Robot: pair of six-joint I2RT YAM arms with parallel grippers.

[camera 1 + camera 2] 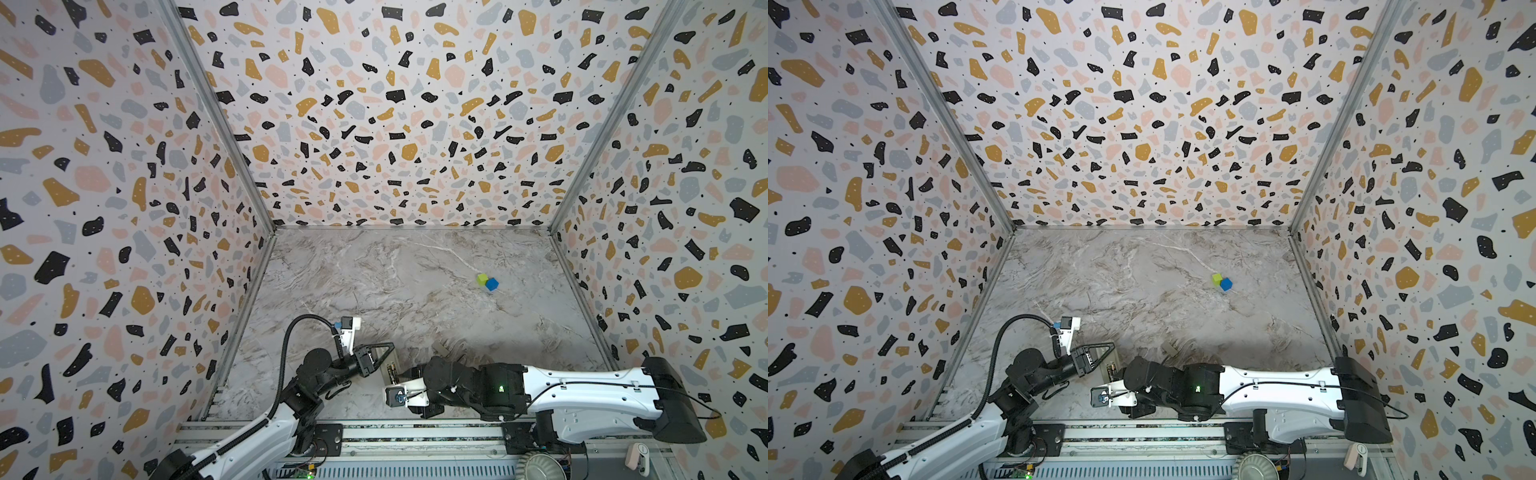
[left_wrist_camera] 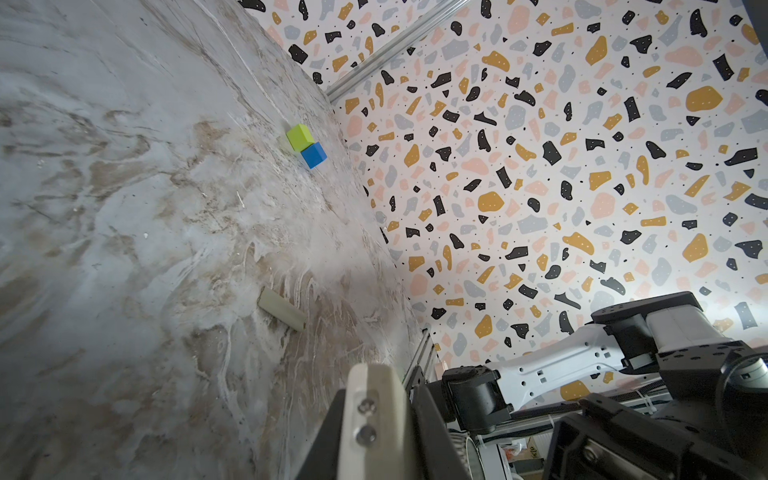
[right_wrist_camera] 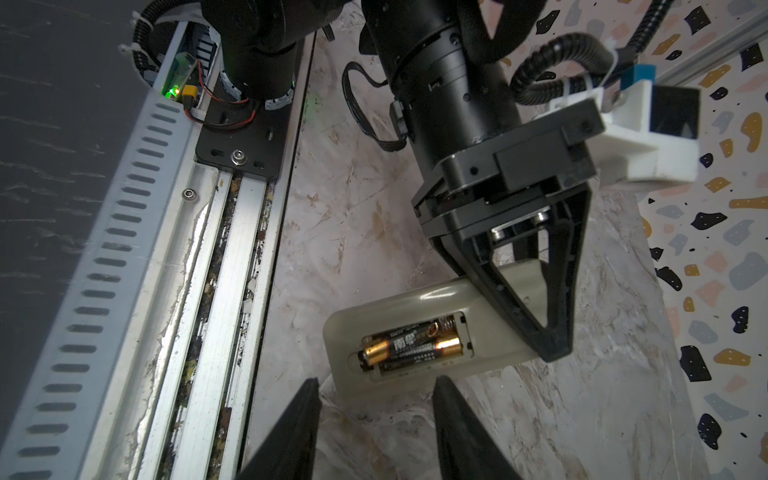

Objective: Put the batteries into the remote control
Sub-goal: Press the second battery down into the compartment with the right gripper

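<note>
The remote control (image 3: 399, 307) is held pale back up in the air above the table's front part, its battery bay open. Two batteries (image 3: 411, 345) with copper ends lie side by side in the bay, one a little higher than its neighbour. In both top views they show as a small dark patch (image 1: 390, 371) (image 1: 1111, 371). My left gripper (image 3: 548, 345) is shut on the remote's far end, whose edge (image 2: 374, 399) shows between its jaws in the left wrist view. My right gripper (image 3: 376, 382) stands open just short of the remote's near end, nothing between its fingers.
A small pale cover piece (image 2: 282, 309) (image 1: 440, 348) lies loose on the marble table behind the arms. A green cube (image 1: 482, 279) and a blue cube (image 1: 492, 284) touch each other further back on the right. The aluminium rail (image 3: 224, 270) runs along the front edge.
</note>
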